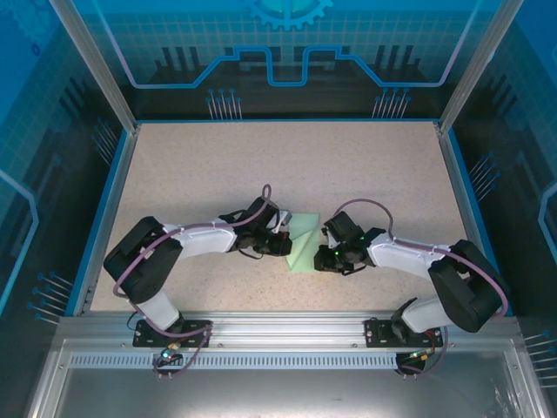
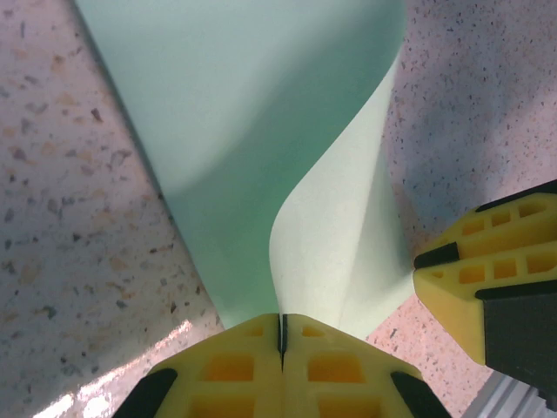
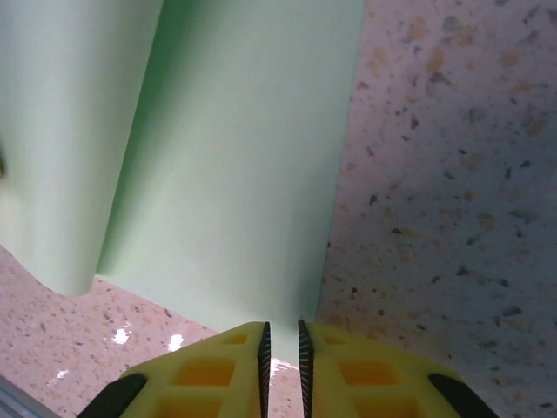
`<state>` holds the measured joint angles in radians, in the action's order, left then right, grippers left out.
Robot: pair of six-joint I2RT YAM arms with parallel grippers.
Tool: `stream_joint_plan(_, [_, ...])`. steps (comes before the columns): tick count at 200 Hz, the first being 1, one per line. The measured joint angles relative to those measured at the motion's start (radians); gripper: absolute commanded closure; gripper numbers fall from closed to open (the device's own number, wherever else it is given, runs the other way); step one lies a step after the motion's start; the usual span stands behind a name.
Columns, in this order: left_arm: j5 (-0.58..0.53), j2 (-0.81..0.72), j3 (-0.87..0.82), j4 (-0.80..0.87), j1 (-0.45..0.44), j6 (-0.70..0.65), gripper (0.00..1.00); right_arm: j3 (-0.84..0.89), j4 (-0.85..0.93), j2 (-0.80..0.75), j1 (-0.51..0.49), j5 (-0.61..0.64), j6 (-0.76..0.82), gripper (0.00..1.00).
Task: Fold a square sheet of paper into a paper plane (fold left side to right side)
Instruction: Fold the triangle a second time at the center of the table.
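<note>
Yellow-fingered and closest to the lens, the left gripper (image 2: 281, 335) has its jaws pressed together on an edge of the pale mint-green square sheet of paper (image 2: 261, 131). From that pinch the thin sheet rises and curls over in a soft, uncreased wave. The right gripper (image 3: 283, 341) has its jaws only narrowly apart at the sheet's near edge. I cannot tell whether the paper is clamped between them or just lies at their tips.

Outward from there, the rest of the sheet lies on the speckled beige table (image 1: 218, 165), with a large raised flap curling over its left part in the right wrist view. From above, the paper (image 1: 306, 248) sits between the 2 grippers, close to the table's near edge and roughly midway between its left and right edges.

As I judge it, the task is at an early stage. The left side is lifted for the left-to-right fold, but no sharp crease is pressed. The nose folds, wings and centre ridge of a plane all remain to be made.
</note>
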<state>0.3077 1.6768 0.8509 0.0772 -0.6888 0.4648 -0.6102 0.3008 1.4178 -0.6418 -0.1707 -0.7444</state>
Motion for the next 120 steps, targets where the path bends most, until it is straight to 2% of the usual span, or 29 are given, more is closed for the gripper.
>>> stream_joint_plan(120, [-0.007, 0.09, 0.098, 0.059, 0.002, -0.084, 0.95, -0.032, 0.04, 0.04, 0.0, 0.007, 0.004, 0.81])
